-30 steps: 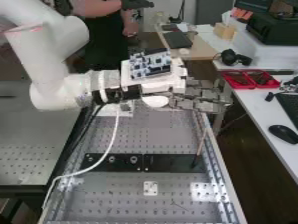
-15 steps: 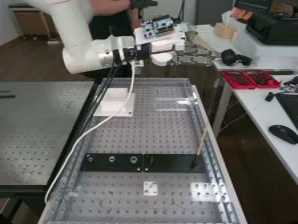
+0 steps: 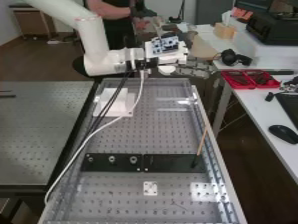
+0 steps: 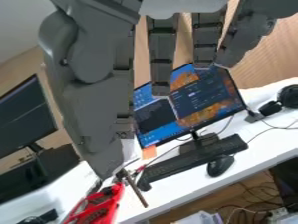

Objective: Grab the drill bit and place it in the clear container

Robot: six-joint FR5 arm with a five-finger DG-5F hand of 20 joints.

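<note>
The hand [image 3: 193,69] is held above the bench's far end, its fingers stretched toward the right. From the wrist, the hand [image 4: 93,82] is held out level with its fingers straight and apart. Past the thumb's tip a thin dark rod [image 4: 138,192] crosses in front of the white desk; whether the hand touches it, or whether it is the drill bit, I cannot tell. A slim tan rod [image 3: 202,141] leans at the bench's right side, its dark lower end at the black plate. Pale glassy patches [image 3: 174,104] lie below the hand; I cannot tell if they are the clear container.
The perforated bench [image 3: 133,137] carries a white block [image 3: 116,102], a black plate [image 3: 166,163] and a loose white cable [image 3: 83,145]. On the side desk are red trays [image 3: 238,86], headphones [image 3: 234,57] and a mouse [image 3: 284,134]. Monitors [image 4: 199,100] stand beyond the fingers.
The hand first rose and moved away from the middle of the bench, then came slightly lower again. Its cable swung along. The tan rod and the plate have kept their places.
</note>
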